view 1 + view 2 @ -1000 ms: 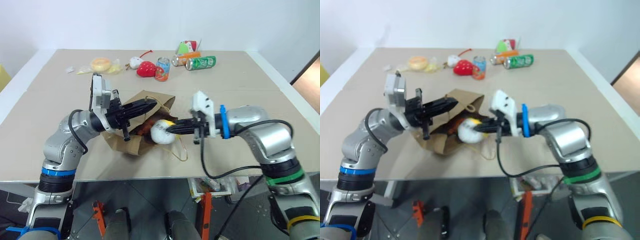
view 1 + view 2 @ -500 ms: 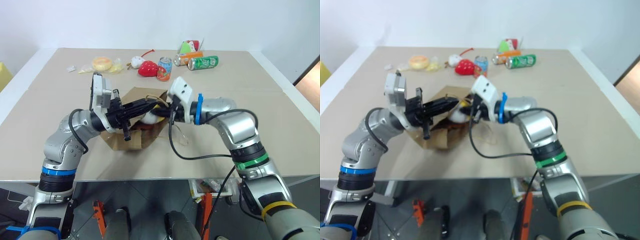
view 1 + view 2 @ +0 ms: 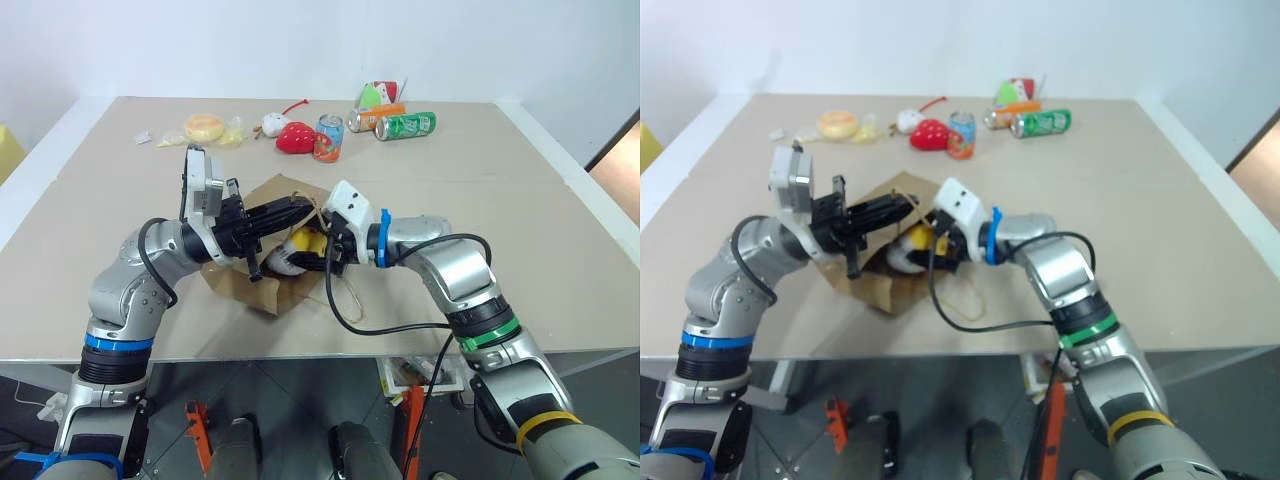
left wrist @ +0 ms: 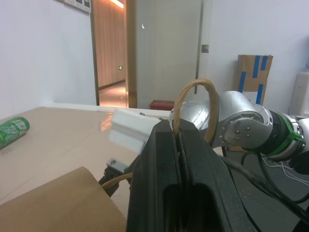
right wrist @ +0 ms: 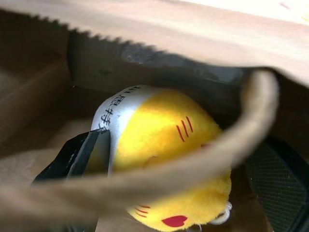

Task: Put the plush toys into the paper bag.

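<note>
Inside the mouth of the paper bag (image 3: pixel 262 290) lies the white-and-yellow plush toy (image 3: pixel 296 252), its yellow end with small red marks turned toward the right gripper (image 3: pixel 322 256). That gripper reaches into the bag's opening with its fingers (image 5: pixel 79 153) spread apart on either side of the toy, one black finger just against the white printed part; it no longer clamps the toy as it did a moment ago. A twisted cord handle (image 5: pixel 203 159) crosses in front of the toy in the right wrist view. The left gripper (image 3: pixel 290 212) is clenched on the bag's other cord handle (image 4: pixel 195 104), holding the rim up. The bag rests on the desk (image 3: pixel 520 230). Well apart, along the far side, lie a red strawberry plush (image 3: pixel 293 138), a small white plush (image 3: pixel 270 125), three cans (image 3: pixel 403 125) and a yellow ring-shaped thing (image 3: pixel 203 127).
</note>
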{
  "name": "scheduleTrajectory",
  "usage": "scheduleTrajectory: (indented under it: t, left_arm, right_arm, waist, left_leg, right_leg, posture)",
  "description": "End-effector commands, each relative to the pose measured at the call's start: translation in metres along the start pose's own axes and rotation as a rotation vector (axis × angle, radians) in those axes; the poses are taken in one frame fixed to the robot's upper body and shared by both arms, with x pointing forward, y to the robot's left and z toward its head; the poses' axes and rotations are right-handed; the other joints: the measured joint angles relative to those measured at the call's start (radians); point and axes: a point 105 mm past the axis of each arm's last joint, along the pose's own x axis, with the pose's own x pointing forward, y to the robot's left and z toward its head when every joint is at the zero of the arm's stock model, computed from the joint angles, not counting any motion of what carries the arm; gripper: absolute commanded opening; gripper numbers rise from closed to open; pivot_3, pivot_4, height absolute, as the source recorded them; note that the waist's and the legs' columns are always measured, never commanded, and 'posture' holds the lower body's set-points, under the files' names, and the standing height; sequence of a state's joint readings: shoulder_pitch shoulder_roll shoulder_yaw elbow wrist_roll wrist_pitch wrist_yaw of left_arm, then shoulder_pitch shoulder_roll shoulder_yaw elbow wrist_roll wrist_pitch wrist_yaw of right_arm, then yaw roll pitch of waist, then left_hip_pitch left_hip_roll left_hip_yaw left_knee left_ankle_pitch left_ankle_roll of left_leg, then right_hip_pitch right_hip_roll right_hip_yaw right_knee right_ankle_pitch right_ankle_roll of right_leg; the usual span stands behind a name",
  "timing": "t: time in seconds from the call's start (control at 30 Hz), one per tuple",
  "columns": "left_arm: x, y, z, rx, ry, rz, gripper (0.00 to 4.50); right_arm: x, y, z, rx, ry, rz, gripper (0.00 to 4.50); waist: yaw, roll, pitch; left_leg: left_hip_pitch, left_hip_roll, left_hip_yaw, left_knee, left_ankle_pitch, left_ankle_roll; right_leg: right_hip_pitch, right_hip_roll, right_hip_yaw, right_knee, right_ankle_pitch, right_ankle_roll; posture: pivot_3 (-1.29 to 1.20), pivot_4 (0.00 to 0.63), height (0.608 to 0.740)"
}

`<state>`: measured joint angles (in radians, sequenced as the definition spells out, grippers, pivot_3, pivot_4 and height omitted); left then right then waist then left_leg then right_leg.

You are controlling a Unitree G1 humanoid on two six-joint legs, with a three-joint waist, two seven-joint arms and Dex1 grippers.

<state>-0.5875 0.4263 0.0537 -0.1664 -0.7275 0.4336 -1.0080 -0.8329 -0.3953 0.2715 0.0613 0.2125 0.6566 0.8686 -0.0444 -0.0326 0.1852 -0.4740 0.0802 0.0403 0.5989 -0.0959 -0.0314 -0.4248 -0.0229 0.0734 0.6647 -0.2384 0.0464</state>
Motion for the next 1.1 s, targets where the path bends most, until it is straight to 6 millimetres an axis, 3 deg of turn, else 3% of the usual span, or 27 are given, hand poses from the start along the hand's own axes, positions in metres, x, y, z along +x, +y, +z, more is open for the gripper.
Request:
scheduleTrajectory:
  t: [0.03,0.27,0.43,0.57,1.1]
  left_arm:
    - [0.003,0.0,0.016,0.047,-0.049,-0.005,0.0]
    - [0.005,0.002,0.019,0.042,-0.065,0.006,0.0]
    - [0.004,0.015,0.037,-0.008,-0.161,0.064,0.0]
    - [0.002,0.027,0.052,-0.055,-0.236,0.112,0.0]
    - [0.004,0.027,0.047,-0.069,-0.235,0.108,0.0]
  right_arm:
    - [-0.009,-0.005,0.017,-0.028,-0.051,-0.014,4.43]
    - [-0.008,0.0,0.016,-0.023,-0.047,0.007,4.43]
    - [-0.025,0.013,0.009,-0.041,-0.018,0.109,4.43]
    - [-0.037,-0.003,0.009,-0.04,-0.012,0.048,4.43]
    - [-0.048,-0.022,0.02,-0.038,-0.058,-0.036,4.43]
  waist:
    - [0.0,0.0,0.0]
    - [0.0,0.0,0.0]
    - [0.002,0.0,0.0]
    - [0.003,0.0,0.0]
    - [0.003,0.0,0.0]
  left_leg:
    - [0.0,0.0,0.0,0.0,0.0,0.0]
    - [0.0,0.0,0.0,0.0,0.0,0.0]
    - [0.0,0.0,0.0,0.0,0.0,0.0]
    - [-0.001,0.0,0.0,0.0,0.0,0.0]
    - [-0.001,0.0,0.0,0.0,0.0,0.0]
  right_leg:
    - [0.0,0.0,0.0,0.0,0.0,0.0]
    - [0.0,0.0,0.0,0.0,0.0,0.001]
    - [0.0,0.0,0.0,0.0,0.0,0.001]
    - [0.0,0.0,0.0,0.0,-0.001,0.001]
    - [0.0,0.0,0.0,0.0,0.0,0.005]
  posture:
    - [0.0,0.15,0.74]
    - [0.0,0.15,0.74]
    - [0.0,0.15,0.74]
    - [0.0,0.15,0.74]
    - [0.0,0.15,0.74]
